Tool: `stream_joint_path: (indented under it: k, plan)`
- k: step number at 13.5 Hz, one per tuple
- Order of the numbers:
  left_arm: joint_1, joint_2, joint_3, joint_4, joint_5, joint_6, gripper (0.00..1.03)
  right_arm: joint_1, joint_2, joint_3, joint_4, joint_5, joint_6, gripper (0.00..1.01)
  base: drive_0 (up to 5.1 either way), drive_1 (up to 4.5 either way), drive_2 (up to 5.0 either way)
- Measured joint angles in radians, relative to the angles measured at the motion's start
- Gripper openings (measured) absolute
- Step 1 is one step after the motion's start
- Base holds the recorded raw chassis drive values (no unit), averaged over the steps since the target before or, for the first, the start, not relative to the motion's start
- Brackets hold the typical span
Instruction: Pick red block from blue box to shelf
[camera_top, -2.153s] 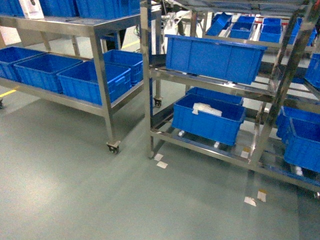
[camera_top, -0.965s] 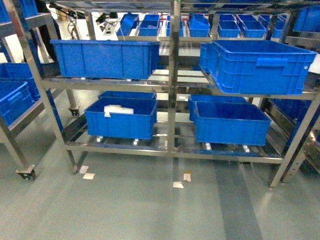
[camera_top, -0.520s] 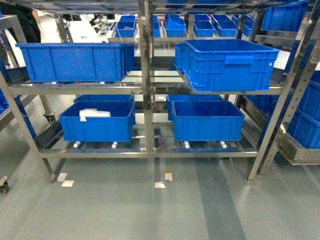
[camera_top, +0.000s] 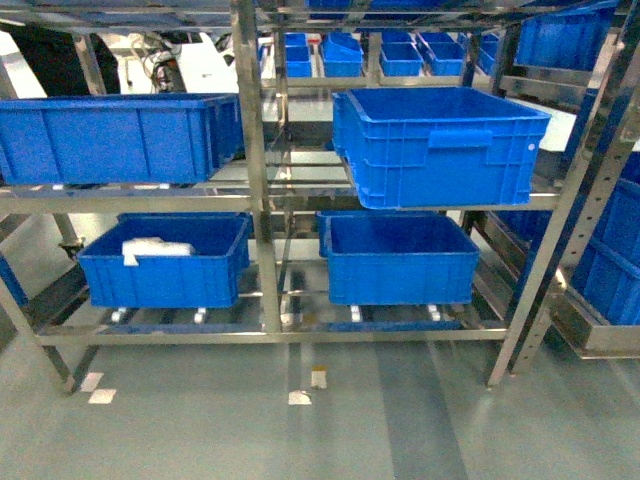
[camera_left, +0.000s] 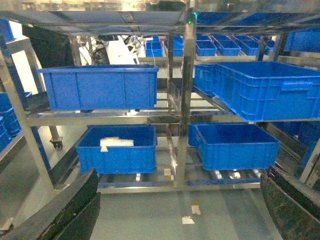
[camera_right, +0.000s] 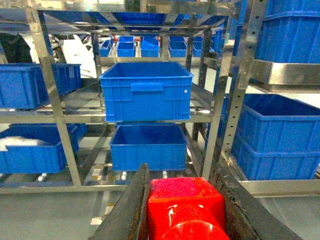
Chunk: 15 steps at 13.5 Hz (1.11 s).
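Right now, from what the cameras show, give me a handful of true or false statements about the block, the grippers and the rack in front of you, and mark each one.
1. The right gripper is shut on the red block. True.
2. The left gripper holds a second block. False: nothing sits between its fingers, and the jaws stand wide apart.
3. The red block already rests on the shelf. False: it is in the right gripper, short of the rack.
4. The lower left crate has something white inside. True.
5. The upper right crate on the shelf is red. False: it is blue, like the other crates.
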Motion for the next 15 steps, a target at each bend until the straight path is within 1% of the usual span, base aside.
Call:
stream_joint_path:
  k: [9, 15]
  plan:
    - [-0.001, 0.0, 0.0, 0.004, 0.001, 0.0, 0.98, 0.0, 0.0, 0.0, 0.003, 0.0, 0.0, 0.29, 0.3, 4.49, -3.9]
    - [0.002, 0.0, 0.0, 0.0, 0.0, 0.0, 0.98, 0.0, 0.0, 0.0, 0.0, 0.0, 0.0, 0.29, -0.1, 4.11, -4.3]
